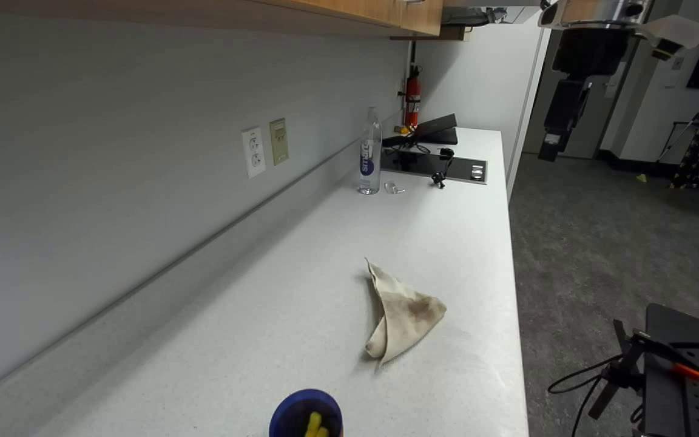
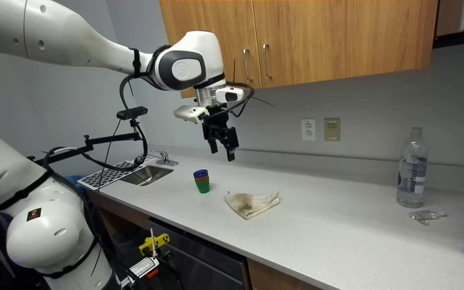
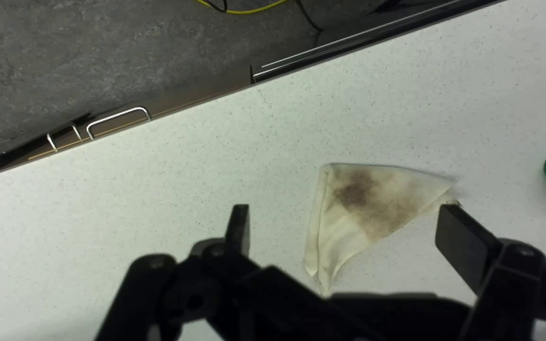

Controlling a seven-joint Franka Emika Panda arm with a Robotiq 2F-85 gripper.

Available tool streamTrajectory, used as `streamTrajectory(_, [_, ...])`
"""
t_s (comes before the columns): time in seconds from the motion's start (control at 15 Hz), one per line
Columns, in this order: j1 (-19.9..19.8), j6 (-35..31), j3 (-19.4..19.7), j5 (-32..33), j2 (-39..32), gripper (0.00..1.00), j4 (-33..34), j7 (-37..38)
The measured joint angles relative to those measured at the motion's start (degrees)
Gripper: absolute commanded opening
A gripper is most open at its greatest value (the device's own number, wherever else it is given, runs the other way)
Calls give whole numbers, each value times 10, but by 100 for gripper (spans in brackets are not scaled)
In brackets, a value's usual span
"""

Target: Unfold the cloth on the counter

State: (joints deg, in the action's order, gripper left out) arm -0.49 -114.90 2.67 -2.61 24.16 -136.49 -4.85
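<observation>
Cloth [image 3: 372, 203] lies on the counter [image 3: 159, 189], folded to approx. a triangle, btwn the cups [image 2: 202, 182] and the bottle [image 2: 412, 173], much nearer to the cups. The claw [image 2: 222, 154] hangs well above the counter's front edge; its fingers [image 3: 239, 227] stand wide apart w/ nothing held. In the wrist view the cloth shows below this gap, a bit off-centre toward the cups; one tip of it appears just beside the cups-side finger, but this is only line of sight, no contact. Its longest side faces the wall [image 1: 143, 152] and goes slanted to the line btwn the fingers; the layered side, away from the cups, goes nearly square across the same line. So IMO the coming move is down and well across toward the wall, to that layered side, and prob. little turning is necessary, b/c closing there would pinch across the edge. Only one arm [image 2: 91, 48] is seen, so no 2nd one can keep the lower layer in place. Main risk, I think: the claw takes all layers tog., and then the cloth goes up w/o unfolding. How many layers there are, I can't tell.
</observation>
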Motion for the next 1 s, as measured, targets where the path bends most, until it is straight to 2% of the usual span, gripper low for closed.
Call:
streamTrajectory(0.47, [0, -8, -3, 0, -17, 100, 0, 0])
streamTrajectory(1.0, [12, -128, -42, 0, -150, 100, 32, 44])
